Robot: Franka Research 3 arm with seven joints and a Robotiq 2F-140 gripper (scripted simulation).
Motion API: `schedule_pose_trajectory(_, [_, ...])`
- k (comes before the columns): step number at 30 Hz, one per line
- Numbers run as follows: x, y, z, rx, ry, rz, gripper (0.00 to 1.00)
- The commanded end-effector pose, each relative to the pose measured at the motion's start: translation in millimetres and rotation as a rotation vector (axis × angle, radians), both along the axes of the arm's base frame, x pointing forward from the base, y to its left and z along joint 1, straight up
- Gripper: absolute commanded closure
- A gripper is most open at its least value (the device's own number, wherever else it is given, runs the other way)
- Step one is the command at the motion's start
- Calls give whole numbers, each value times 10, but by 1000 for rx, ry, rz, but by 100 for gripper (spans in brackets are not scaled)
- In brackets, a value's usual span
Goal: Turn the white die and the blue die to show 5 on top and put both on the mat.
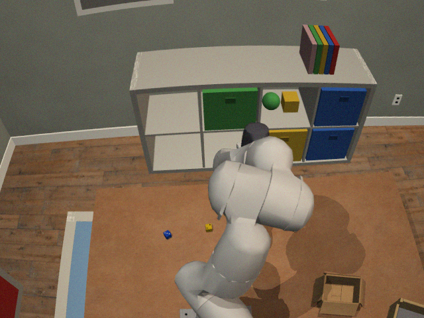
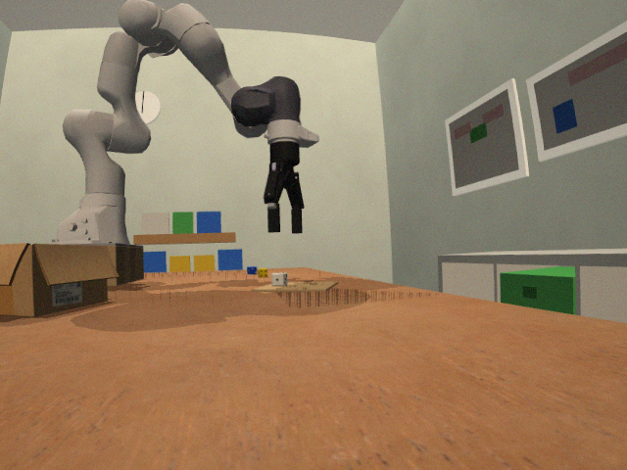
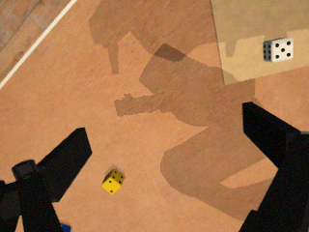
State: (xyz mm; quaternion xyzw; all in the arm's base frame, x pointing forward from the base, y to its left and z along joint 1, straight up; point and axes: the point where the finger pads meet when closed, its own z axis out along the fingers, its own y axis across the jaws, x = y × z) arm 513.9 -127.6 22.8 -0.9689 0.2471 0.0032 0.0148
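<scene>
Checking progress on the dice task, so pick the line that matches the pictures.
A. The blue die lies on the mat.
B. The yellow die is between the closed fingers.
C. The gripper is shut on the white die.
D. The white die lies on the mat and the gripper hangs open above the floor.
D: the white die rests on the pale mat, while the gripper hangs open and holds nothing, well above the floor.
</scene>
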Motion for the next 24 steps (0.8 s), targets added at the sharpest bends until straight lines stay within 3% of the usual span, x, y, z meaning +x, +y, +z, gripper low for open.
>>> schedule_pose_trajectory(1, [52,76,21,-21,-9,-173,0])
schedule_pose_trajectory(4, [59,315,19,-20,-8,-195,0])
schedule_pose_trajectory(7, [43,740,13,-18,-7,-234,0])
schedule_pose_trajectory(11, [37,804,12,-18,-7,-240,0])
schedule_pose_trajectory(14, [-26,1245,4,-17,-5,-281,0])
schedule_pose_trajectory(24, [-197,1888,-15,-17,-1,-345,0])
